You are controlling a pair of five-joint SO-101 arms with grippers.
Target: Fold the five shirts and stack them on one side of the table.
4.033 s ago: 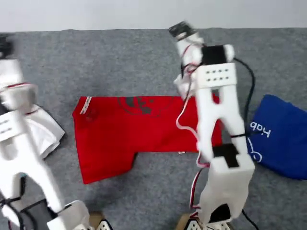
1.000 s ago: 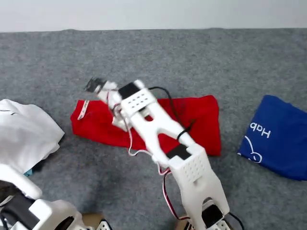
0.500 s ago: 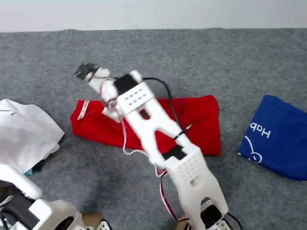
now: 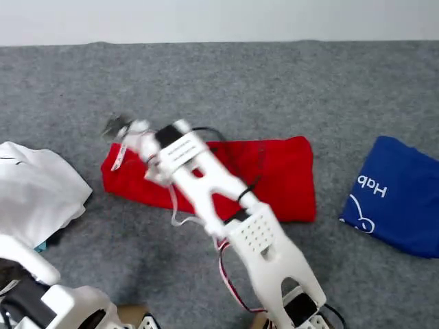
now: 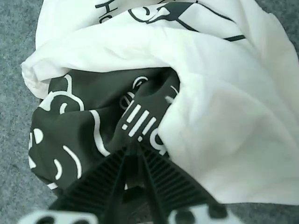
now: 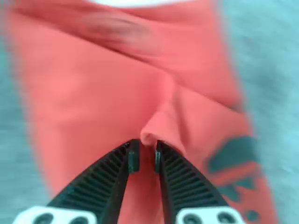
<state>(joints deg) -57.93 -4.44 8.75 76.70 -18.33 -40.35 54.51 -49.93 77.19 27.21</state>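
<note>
Pinching a ridge of the red shirt [image 4: 274,171] with the right gripper [image 6: 144,158], left of centre on the desk [image 4: 274,89]; holding the left gripper [image 5: 135,156] pressed together over the black shirt [image 5: 84,121], under the white shirt [image 5: 224,116].

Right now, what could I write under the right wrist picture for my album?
The right gripper pinches a raised fold of the red shirt.

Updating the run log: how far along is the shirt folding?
Done: the blue shirt lies folded at the right. In hand: the right hand pinches a ridge of the red shirt, which is folded to a strip. Left: the white shirt and black shirt lie heaped, unfolded; no stack yet.
</note>
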